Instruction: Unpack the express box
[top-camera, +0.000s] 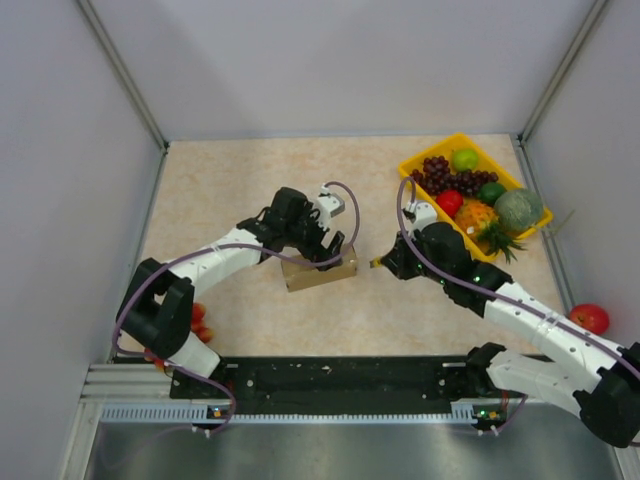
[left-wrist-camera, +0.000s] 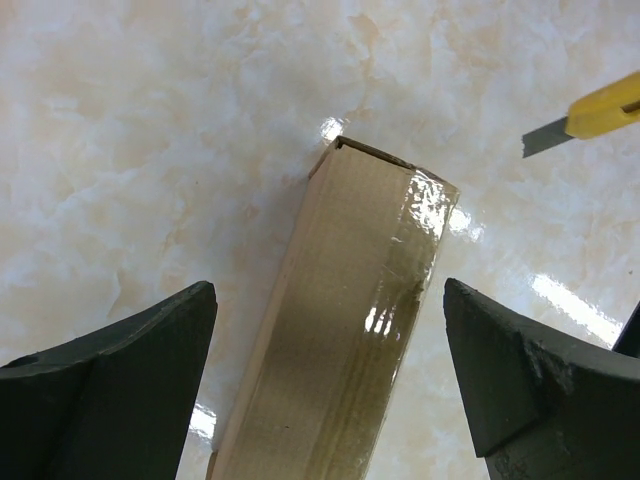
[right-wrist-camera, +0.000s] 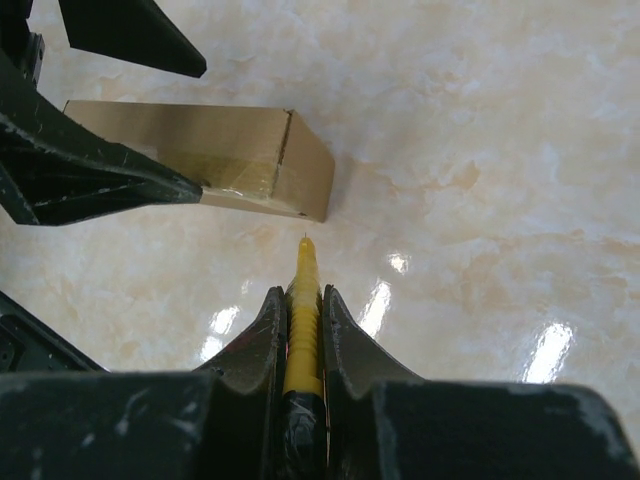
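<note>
The express box (top-camera: 320, 271) lies flat on the marbled tabletop (top-camera: 240, 190), roughly in the middle, its long side running left to right in the overhead view. The left gripper (top-camera: 325, 252) hangs right over its middle and right part. In the left wrist view the box (left-wrist-camera: 345, 320) runs lengthwise up between the two dark fingers (left-wrist-camera: 130, 370) — they stand spread wide, one on each side, with bare table showing between each finger and the cardboard, so that pincer is released and grasps nothing. A strip of glossy clear tape (left-wrist-camera: 405, 300) runs along the top of the box, catching the light.

The right gripper (top-camera: 392, 262) sits just off the box's right end, apart from it. Its fingers (right-wrist-camera: 335, 330) are clenched on a yellow utility knife (right-wrist-camera: 302, 320), whose tip points at the near end of the box (right-wrist-camera: 230, 155) and stops a little short of the cardboard. The left wrist view shows the same knife (left-wrist-camera: 590, 115), grey blade out, near the far end of the box and not touching it.

Off to the right, at the far corner, a yellow fruit tray (top-camera: 415, 165) holds grapes, a pineapple and other fruit — well apart from the box. A red fruit (top-camera: 589, 318) lies by the right wall.
</note>
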